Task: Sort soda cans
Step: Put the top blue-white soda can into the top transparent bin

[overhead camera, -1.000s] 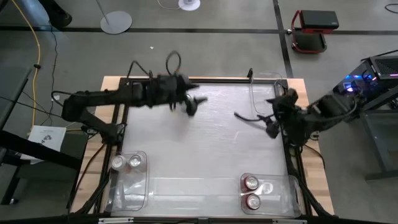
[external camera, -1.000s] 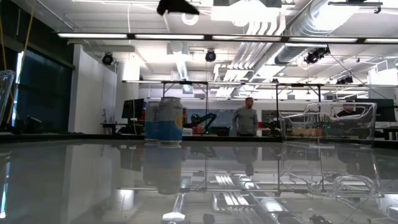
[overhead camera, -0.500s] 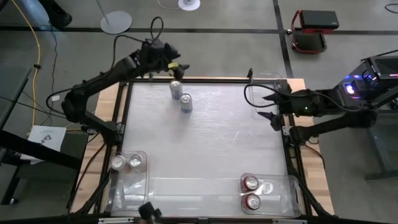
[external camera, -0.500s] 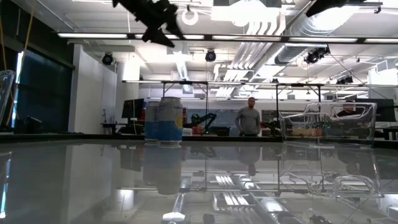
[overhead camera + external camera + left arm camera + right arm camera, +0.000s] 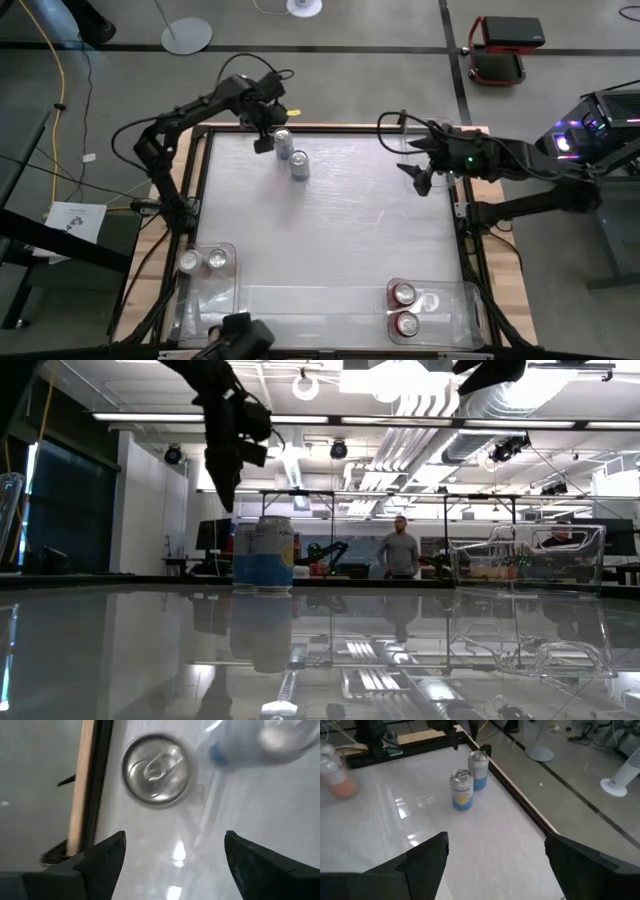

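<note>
High view: two soda cans left unsorted, the far can (image 5: 282,143) and the near can (image 5: 299,165), standing close together near the far edge of the white table (image 5: 330,240). Left gripper (image 5: 263,137) poised just beside the far can, on its outer side. Right gripper (image 5: 418,175) hanging well apart from that pair, toward the right rim, fingers apart and empty. Two silver-topped cans (image 5: 202,261) already in the clear bin well to the near-left of the pair; two red cans (image 5: 406,308) in the clear bin (image 5: 470,310) to the near-right. Judged more than half done, with the approach to the far can as the step in hand.

Low view: one can body (image 5: 264,554) visible, the second hidden behind it; left gripper (image 5: 225,485) above and just beside its top, not touching.

Left wrist view: fingers (image 5: 102,857) spread wide, nothing between them; far can's silver lid (image 5: 157,770) ahead and off to one side, near the wooden edge.

Right wrist view: both cans upright, blue and yellow on silver bodies, far can (image 5: 478,770) nearest the frame, near can (image 5: 462,789) just beside it.

Next, probably: centre the open left fingers over the far can, descend, close, without nudging its neighbour.
</note>
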Available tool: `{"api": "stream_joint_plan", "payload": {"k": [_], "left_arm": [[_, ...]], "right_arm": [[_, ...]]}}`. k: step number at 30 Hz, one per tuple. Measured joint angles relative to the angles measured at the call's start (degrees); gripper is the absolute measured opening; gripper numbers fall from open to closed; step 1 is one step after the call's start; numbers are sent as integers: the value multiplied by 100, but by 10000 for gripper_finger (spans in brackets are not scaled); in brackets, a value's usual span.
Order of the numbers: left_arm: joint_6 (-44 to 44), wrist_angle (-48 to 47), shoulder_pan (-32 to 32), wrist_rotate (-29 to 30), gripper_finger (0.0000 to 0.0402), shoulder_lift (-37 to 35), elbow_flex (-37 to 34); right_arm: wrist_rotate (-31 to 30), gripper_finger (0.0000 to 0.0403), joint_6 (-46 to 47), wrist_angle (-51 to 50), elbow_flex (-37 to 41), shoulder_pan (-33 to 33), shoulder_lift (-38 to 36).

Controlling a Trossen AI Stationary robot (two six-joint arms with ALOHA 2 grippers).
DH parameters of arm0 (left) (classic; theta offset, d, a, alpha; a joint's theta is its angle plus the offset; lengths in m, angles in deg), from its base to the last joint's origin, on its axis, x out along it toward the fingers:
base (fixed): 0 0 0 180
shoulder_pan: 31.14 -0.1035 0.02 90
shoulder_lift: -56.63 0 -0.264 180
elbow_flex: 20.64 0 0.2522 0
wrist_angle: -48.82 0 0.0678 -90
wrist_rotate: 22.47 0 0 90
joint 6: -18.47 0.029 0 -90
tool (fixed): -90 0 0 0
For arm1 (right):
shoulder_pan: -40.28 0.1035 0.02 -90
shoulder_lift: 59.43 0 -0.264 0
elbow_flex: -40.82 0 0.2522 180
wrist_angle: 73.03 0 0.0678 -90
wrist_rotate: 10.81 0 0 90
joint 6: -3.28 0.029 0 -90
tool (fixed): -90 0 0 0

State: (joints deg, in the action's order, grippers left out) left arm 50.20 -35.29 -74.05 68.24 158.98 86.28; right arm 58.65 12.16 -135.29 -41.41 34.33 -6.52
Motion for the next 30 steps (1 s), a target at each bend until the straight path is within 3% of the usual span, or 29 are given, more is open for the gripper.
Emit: {"api": "stream_joint_plan", "payload": {"k": [3,9,30], "left_arm": [[336,184,19,306,325,163,3],[686,718,19,348,336,383,9],[1015,1755,54,-180,337,433,-685]], "right_arm": [[147,318,157,45,0,-108,77],[276,318,494,38,-2,-130,116],[273,318,765,36,-2,-130,109]]}}
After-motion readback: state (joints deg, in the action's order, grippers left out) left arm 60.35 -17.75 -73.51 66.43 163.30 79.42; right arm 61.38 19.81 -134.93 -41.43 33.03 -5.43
